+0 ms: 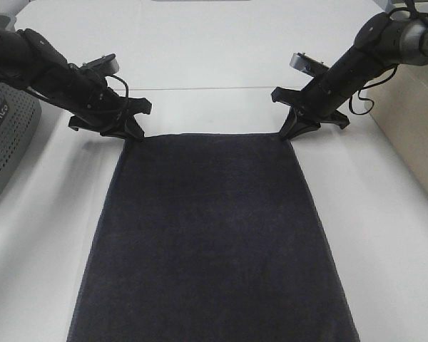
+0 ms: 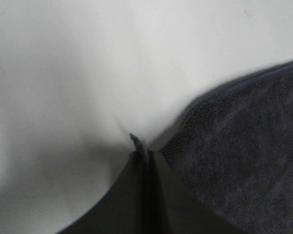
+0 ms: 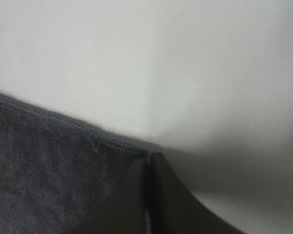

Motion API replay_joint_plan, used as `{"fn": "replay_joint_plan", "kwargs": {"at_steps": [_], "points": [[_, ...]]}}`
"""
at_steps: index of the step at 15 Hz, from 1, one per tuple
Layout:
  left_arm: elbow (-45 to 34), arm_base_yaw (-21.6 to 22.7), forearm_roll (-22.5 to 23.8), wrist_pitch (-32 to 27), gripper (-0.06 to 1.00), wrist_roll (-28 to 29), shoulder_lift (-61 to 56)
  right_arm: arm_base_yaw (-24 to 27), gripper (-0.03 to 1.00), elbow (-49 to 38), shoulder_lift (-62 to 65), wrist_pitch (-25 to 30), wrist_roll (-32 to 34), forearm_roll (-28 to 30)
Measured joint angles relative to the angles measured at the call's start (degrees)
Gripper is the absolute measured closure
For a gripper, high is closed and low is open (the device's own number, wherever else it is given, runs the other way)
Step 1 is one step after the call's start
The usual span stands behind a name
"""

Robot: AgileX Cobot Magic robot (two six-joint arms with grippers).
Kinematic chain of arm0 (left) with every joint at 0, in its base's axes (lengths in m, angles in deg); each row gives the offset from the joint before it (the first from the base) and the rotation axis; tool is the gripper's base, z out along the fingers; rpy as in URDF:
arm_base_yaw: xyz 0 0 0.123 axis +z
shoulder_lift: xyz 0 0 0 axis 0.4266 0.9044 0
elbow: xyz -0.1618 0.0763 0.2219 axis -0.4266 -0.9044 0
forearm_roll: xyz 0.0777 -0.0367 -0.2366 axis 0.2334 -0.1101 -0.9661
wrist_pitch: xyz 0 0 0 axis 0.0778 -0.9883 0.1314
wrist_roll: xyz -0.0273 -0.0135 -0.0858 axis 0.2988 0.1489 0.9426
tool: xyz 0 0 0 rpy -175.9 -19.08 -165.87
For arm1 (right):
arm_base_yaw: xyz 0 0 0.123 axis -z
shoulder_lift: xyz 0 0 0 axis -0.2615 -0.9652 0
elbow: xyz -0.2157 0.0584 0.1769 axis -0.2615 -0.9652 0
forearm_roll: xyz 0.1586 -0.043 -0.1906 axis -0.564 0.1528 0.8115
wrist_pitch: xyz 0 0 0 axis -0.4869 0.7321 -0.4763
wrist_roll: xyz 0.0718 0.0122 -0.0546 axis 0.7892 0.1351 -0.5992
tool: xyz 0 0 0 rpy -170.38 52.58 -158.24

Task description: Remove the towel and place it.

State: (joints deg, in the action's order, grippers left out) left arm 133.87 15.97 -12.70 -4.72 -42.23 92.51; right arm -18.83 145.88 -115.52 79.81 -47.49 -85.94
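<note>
The towel (image 1: 214, 235) lies flat on the counter (image 1: 200, 57). Its long axis runs from the near edge toward the arms, so each far corner ends at one tool. The left tool (image 1: 134, 135) is closed tight on the far left corner, a tip of cloth poking past its jaws. The right tool (image 1: 287, 134) is closed at the far right corner, probably pinching the hem, though its blurred wrist view leaves that unsure; neither arm is nearer.
</note>
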Motion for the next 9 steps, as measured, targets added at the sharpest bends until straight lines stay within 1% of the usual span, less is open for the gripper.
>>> {"fn": "replay_joint_plan", "kwargs": {"at_steps": [3, 4, 6, 9], "points": [[0.0, 0.0, -0.3, 1.7, 0.94, -2.3, 0.0, 0.0, 0.95, 0.0, 0.0, -0.9, 0.0, 0.1], [0.0, 0.0, -1.1, 3.8, 0.94, -2.6, 0.0, 0.0, 0.95, 0.0, 0.0, -2.6, 0.0, -0.1], [0.0, -0.1, -1.8, 6.1, 0.94, -2.8, 0.0, 0.0, 0.95, 0.0, 0.0, -4.2, 0.0, -0.4], [0.0, -0.9, -2.5, 12.3, 0.94, -3.8, 0.0, 0.0, 0.95, 1.3, 0.0, -8.1, -0.9, -3.7]]}}
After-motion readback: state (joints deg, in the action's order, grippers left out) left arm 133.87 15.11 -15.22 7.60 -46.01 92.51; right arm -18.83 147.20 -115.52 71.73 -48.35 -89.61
